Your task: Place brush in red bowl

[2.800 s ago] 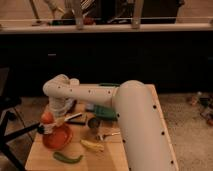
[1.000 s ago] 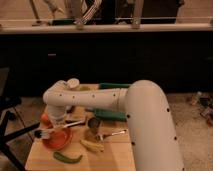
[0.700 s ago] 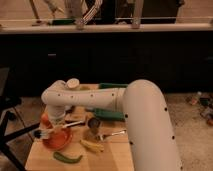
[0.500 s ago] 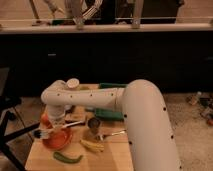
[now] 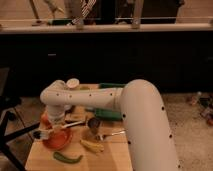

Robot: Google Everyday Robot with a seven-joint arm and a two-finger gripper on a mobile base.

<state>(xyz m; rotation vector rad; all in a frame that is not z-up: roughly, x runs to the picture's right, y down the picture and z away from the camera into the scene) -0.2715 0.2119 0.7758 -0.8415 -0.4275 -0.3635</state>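
The red bowl (image 5: 57, 140) sits on the left part of the wooden table (image 5: 112, 155). My gripper (image 5: 53, 125) hangs from the white arm (image 5: 85, 98) right over the bowl's far rim. It is open by the brush (image 5: 46, 132), a pale stick nearly level just above the bowl. The brush's left end pokes out past the bowl's left rim, and its other end points right toward the cup.
A small metal cup (image 5: 93, 123) stands right of the bowl, with a shiny spoon (image 5: 111, 134) beside it. A yellow banana-like item (image 5: 92, 146) and a green pepper (image 5: 68, 158) lie in front. A long green object (image 5: 107, 114) lies behind the cup.
Since 2.8 s ago the arm has shifted a little and the gripper has opened over the bowl. Over the last second the arm held still while the gripper opened.
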